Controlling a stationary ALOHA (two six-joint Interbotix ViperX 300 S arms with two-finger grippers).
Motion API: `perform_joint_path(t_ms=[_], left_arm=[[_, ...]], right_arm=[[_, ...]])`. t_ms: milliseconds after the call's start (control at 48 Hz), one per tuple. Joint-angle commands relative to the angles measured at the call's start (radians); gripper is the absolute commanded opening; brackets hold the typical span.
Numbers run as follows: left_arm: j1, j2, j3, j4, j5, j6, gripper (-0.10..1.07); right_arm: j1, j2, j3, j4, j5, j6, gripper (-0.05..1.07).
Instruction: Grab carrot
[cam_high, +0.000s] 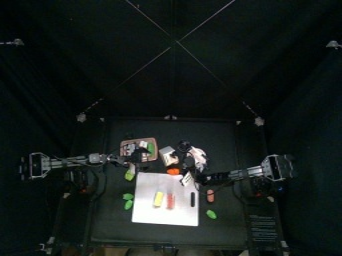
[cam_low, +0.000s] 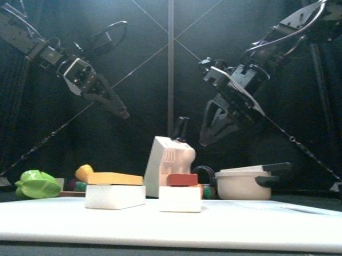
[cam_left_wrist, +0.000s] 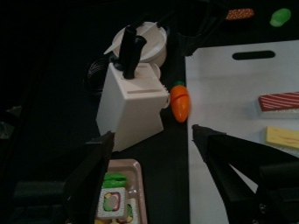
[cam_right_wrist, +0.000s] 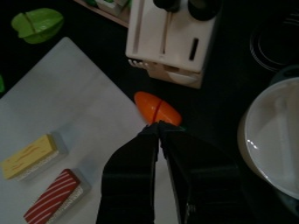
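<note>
From above, the counter (cam_high: 114, 225) carries a white cutting board (cam_high: 167, 198) with small food pieces on it. Both arms reach in over the counter from opposite sides, by a white knife block (cam_high: 179, 158).

From the front, the left hand (cam_low: 118, 106) and the right hand (cam_low: 214, 128) hang above the knife block (cam_low: 170, 165). A white pot (cam_low: 250, 183) stands to the right, and a green piece (cam_low: 38, 184) lies far left.

In the left wrist view, the left hand (cam_left_wrist: 149, 147) stands open and empty. The carrot (cam_left_wrist: 181, 101) lies beyond it, between the knife block (cam_left_wrist: 131, 105) and the cutting board (cam_left_wrist: 239, 96).

In the right wrist view, the right hand (cam_right_wrist: 156, 131) looks nearly closed, its tips just above the carrot (cam_right_wrist: 156, 108), holding nothing. The carrot lies beside the cutting board (cam_right_wrist: 70, 101).
</note>
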Motion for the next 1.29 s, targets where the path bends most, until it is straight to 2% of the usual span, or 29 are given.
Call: perform_joint_path(t_ms=[0,146,333,562,729,896,979,1083,1271], left_arm=[[-0.04,-0.035,0.006,0.005,-0.015,0.032,1.02],[-0.087,-0.083,0.051,-0.009,-0.014,0.12,1.02],[-0.094,-0.129,0.077,-0.114,-0.008,0.178,1.02],[-0.064,-0.126,0.106,-0.173,-0.028,0.27,1.01],[-0.043,-0.123,0.121,-0.213,-0.069,0.336,1.01],[-0.018,-0.123,0.123,-0.311,-0.138,0.419,1.01],[-0.006,-0.123,0.13,-0.359,-0.192,0.491,1.01],[0.04,-0.123,0.161,-0.456,-0.256,0.615,1.01],[0.124,-0.123,0.221,-0.727,-0.362,0.879,1.01]], right_arm=[[0.002,-0.009,-0.025,0.005,0.002,-0.044,0.52],[0.014,0.002,-0.043,0.003,0.002,-0.109,0.52],[0.006,0.035,-0.066,0.003,0.005,-0.14,0.53],[0.005,0.061,-0.08,0.0,0.005,-0.141,0.53],[0.005,0.061,-0.083,-0.041,0.002,-0.143,0.53],[0.005,0.069,-0.08,-0.08,-0.003,-0.141,0.53],[0.003,0.081,-0.083,-0.089,-0.008,-0.141,0.53],[0.0,0.1,-0.086,-0.095,-0.017,-0.143,0.54],[-0.008,0.121,-0.089,-0.095,-0.02,-0.143,0.54]])
